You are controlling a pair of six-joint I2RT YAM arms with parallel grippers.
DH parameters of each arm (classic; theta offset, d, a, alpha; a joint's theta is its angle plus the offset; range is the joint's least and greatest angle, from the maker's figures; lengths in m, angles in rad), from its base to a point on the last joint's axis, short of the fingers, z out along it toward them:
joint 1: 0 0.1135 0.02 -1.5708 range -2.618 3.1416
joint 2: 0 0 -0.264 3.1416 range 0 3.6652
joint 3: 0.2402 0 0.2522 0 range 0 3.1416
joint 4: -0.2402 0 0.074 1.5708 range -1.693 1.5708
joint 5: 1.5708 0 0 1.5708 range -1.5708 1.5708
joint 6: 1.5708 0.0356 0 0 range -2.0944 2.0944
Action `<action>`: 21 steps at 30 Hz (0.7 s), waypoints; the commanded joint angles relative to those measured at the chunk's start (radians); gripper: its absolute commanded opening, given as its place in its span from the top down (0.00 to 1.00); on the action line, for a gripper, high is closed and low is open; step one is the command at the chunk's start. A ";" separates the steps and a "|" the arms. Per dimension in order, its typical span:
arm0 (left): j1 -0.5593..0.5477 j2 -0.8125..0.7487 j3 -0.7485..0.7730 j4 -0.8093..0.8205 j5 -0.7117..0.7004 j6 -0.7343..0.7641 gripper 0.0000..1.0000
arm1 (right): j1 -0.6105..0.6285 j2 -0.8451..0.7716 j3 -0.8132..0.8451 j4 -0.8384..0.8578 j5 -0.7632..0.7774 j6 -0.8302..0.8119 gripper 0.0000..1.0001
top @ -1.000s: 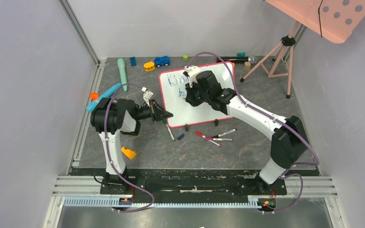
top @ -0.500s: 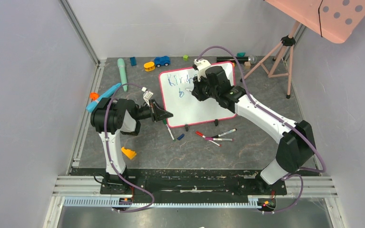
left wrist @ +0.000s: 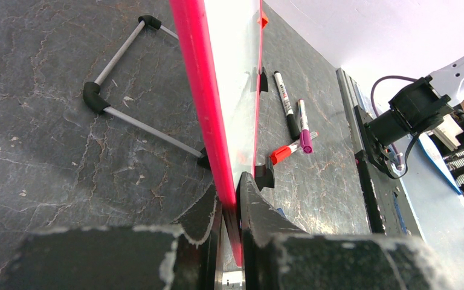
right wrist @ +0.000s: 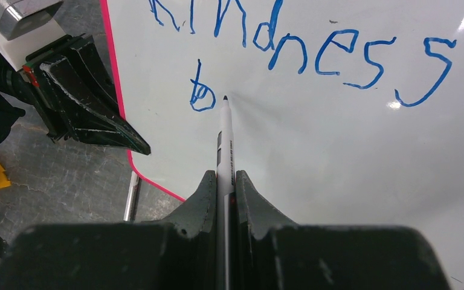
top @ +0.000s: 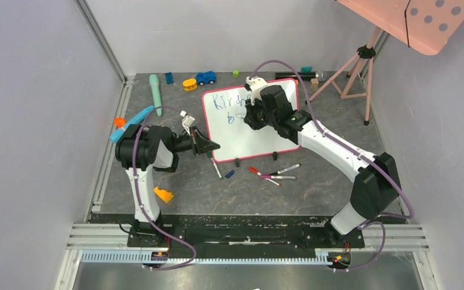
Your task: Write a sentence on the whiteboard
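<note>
The whiteboard (top: 251,138), glossy white with a pink-red frame, stands tilted on the dark table. My left gripper (top: 209,146) is shut on its lower left edge; in the left wrist view the red frame (left wrist: 200,78) runs between the jaws of that gripper (left wrist: 231,196). My right gripper (right wrist: 223,181) is shut on a white marker (right wrist: 224,136), whose dark tip touches the board just right of a blue "b" (right wrist: 201,96). Above it the sentence (right wrist: 314,51) reads "Kindness" in blue. From above, the right gripper (top: 246,115) covers part of the writing.
Loose markers (top: 275,173) lie in front of the board, a green one (top: 212,162) near its left corner. Toys line the back: a blue car (top: 205,77), a teal stick (top: 155,90). A tripod (top: 353,66) stands at the right under a salmon dotted panel (top: 423,18). An orange wedge (top: 164,194) lies near the left arm.
The right arm swung up and to the right across the board with the marker, uncovering more of the blue writing, then nearly stopped. The left arm has not moved.
</note>
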 commanded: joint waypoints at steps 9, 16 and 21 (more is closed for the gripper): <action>0.011 0.026 -0.013 0.054 -0.034 0.175 0.97 | 0.002 0.032 0.011 0.021 -0.005 -0.018 1.00; 0.011 0.024 -0.014 0.054 -0.034 0.175 0.97 | 0.002 0.044 0.013 0.020 0.018 -0.016 1.00; 0.011 0.025 -0.014 0.054 -0.035 0.175 0.97 | 0.001 0.042 0.011 0.005 0.047 -0.014 1.00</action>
